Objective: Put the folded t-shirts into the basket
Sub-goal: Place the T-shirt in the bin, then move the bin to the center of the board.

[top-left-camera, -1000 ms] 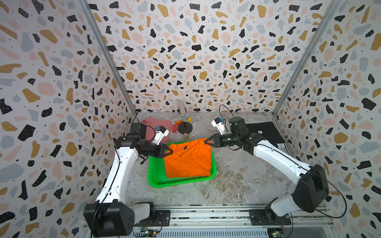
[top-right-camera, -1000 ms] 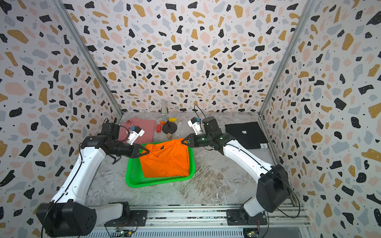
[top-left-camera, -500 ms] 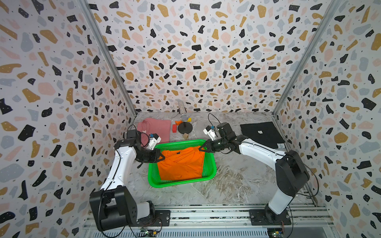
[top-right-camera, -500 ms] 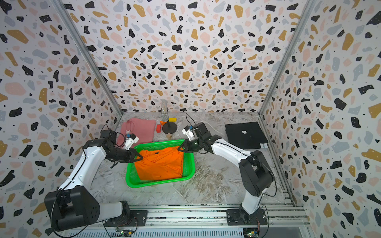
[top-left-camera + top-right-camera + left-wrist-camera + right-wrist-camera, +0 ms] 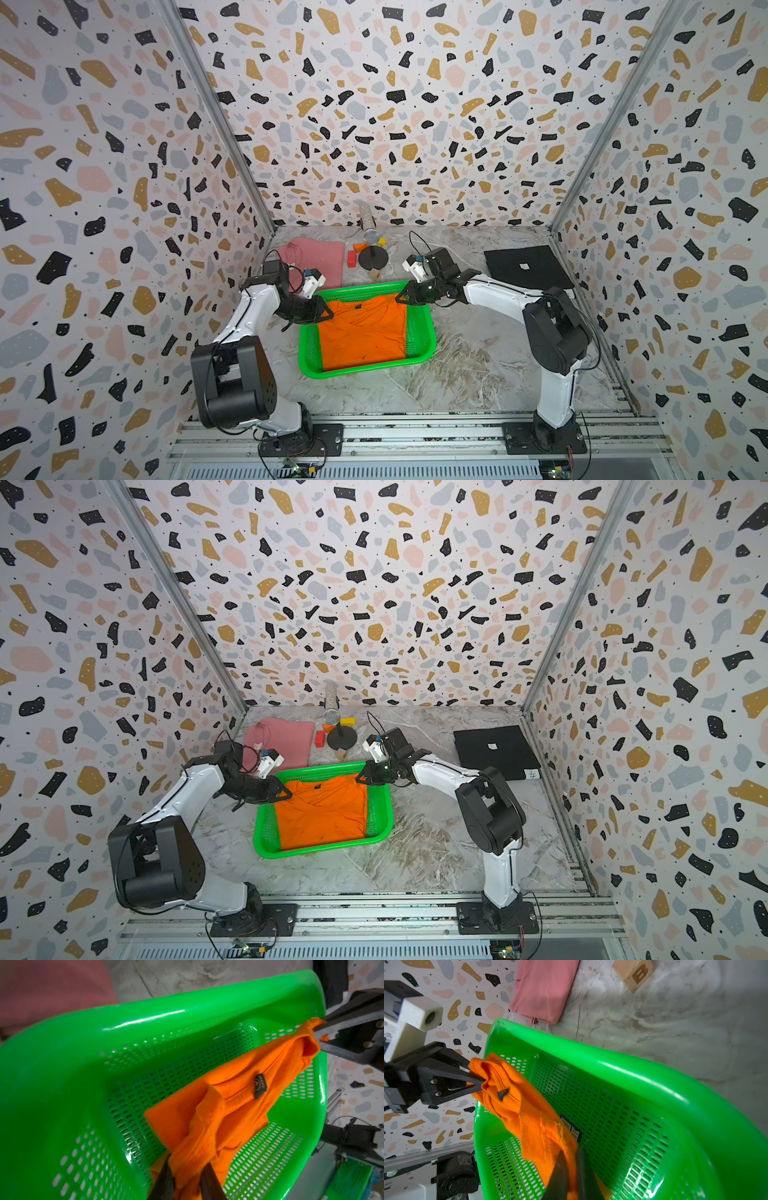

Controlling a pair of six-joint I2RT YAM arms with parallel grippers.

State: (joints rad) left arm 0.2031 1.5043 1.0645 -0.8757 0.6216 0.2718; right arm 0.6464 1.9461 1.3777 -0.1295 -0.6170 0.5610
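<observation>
A: Holding anything?

B: Yes. Seeing the right pincer (image 5: 399, 299) pinched tight on one far corner of the orange shirt (image 5: 361, 332), at 1 o'clock of the basket (image 5: 353, 370). Seeing the left pincer (image 5: 329, 318) at 10 o'clock, partly parted, the other far corner bunched between; cannot tell whether gripping or letting go.

A: Lying where?

B: Down inside the basket, mid-worktop (image 5: 478, 345), long axis 9 to 3. Far edge strung 9 to 3 between both pincers, lifted off the basket floor.

A: Next, probably?

B: Likely freeing both corners, backing out, then fetching another. Seeing the pink shirt (image 5: 316, 257) just past the basket at 11 o'clock, nearer the left arm; the black shirt (image 5: 511, 270) apart at 2 o'clock, nearer the right arm. So left for pink, right for black, by this reading.

A: Counting up?

B: Three shirts: one in, two out on the worktop. One basket, two pincers. Also four small blocks (image 5: 351, 258) and one stand (image 5: 373, 259) near 12 o'clock, no part of the job.
</observation>
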